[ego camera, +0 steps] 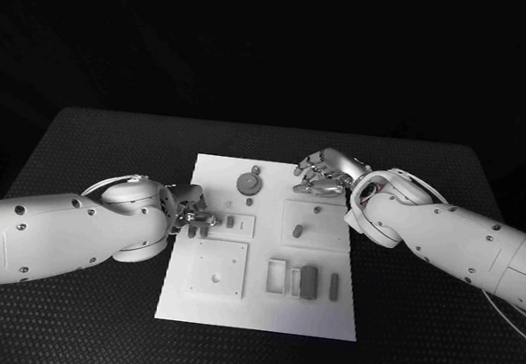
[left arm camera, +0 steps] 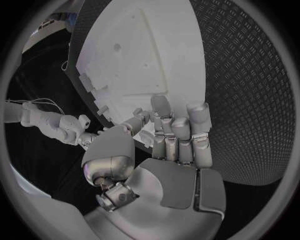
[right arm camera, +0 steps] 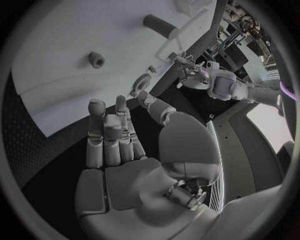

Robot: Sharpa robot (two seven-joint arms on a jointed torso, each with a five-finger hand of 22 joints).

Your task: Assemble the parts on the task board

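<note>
The white task board (ego camera: 260, 312) lies in the middle of the black table. On it are a round toothed part (ego camera: 250, 183), a short peg (ego camera: 297, 231), a square plate (ego camera: 217, 268) and two upright bars (ego camera: 309, 280) beside a frame. My left hand (ego camera: 192, 214) sits at the board's left edge with its fingers (left arm camera: 178, 130) stretched out side by side over the rim of the board (left arm camera: 144, 55); nothing shows in it. My right hand (ego camera: 326, 174) hovers over the far right corner. Its fingers (right arm camera: 109, 135) are straight and empty above the board (right arm camera: 62, 30), where a peg (right arm camera: 95, 59) stands.
Black textured table (ego camera: 424, 346) surrounds the board on all sides. A dark cylinder (right arm camera: 159, 25) lies on the board nearer to me than my right hand. A small part (ego camera: 230, 221) stands just right of my left fingertips.
</note>
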